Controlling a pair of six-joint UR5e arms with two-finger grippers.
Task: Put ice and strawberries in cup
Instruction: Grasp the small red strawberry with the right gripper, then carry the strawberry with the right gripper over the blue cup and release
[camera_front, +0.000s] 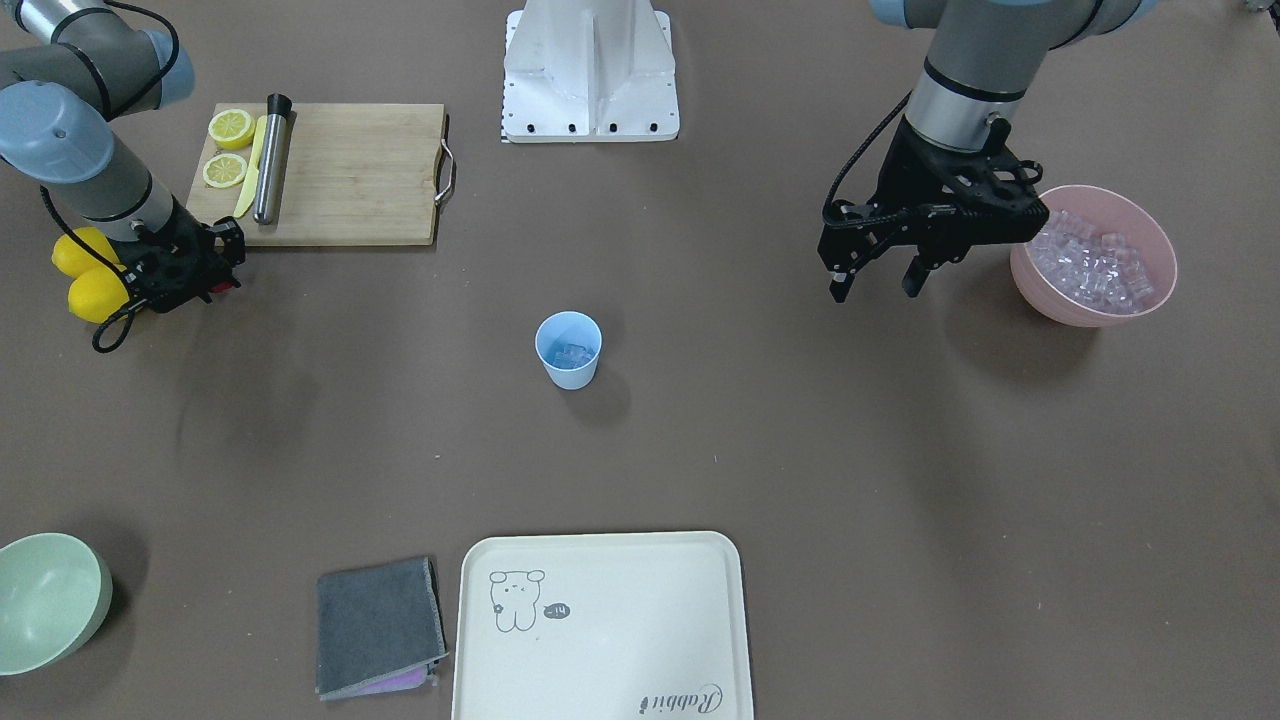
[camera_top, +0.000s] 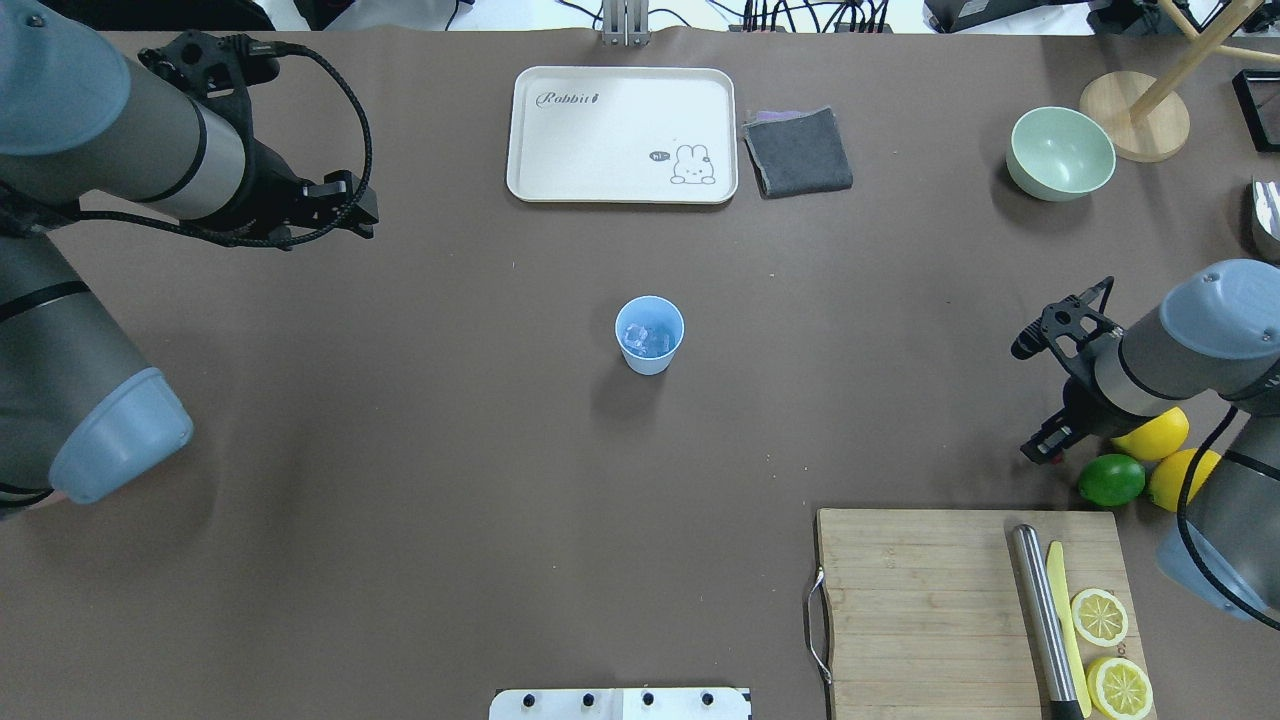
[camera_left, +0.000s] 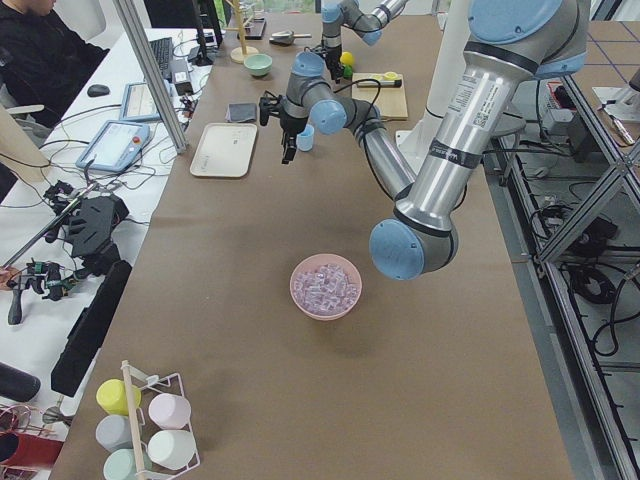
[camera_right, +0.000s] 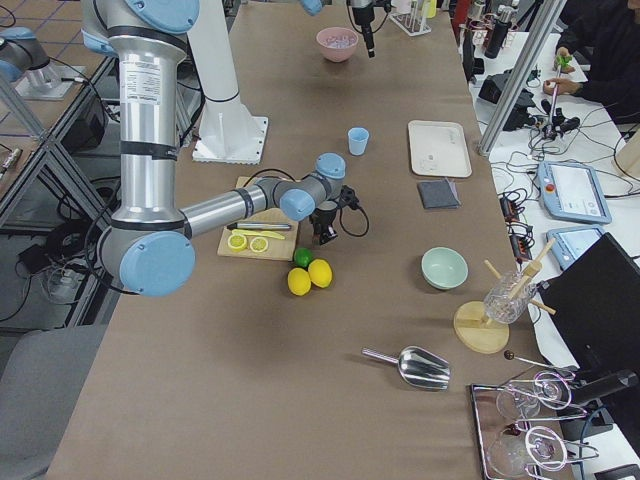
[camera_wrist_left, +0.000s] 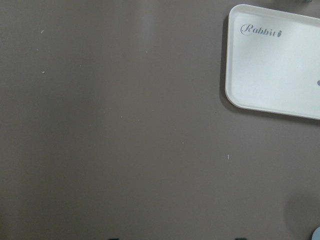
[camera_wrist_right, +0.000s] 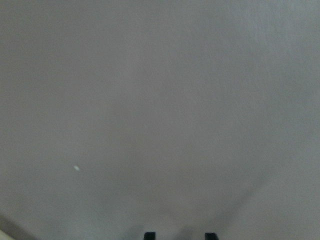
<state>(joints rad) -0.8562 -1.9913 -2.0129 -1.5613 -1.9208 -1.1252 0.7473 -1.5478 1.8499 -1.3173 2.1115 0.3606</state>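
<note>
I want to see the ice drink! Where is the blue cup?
In the overhead view, the blue cup stands alone at the table's middle, on the robot's side of the white rabbit tray.

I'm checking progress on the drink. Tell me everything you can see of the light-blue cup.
The cup is a small light-blue tumbler, plain, tapered toward its base, no handle, plastic by its look. It stands upright, mouth open, alone near the middle of the brown table. A few clear ice cubes lie at its bottom; nothing else shows inside. Only the table touches it from outside.
</note>
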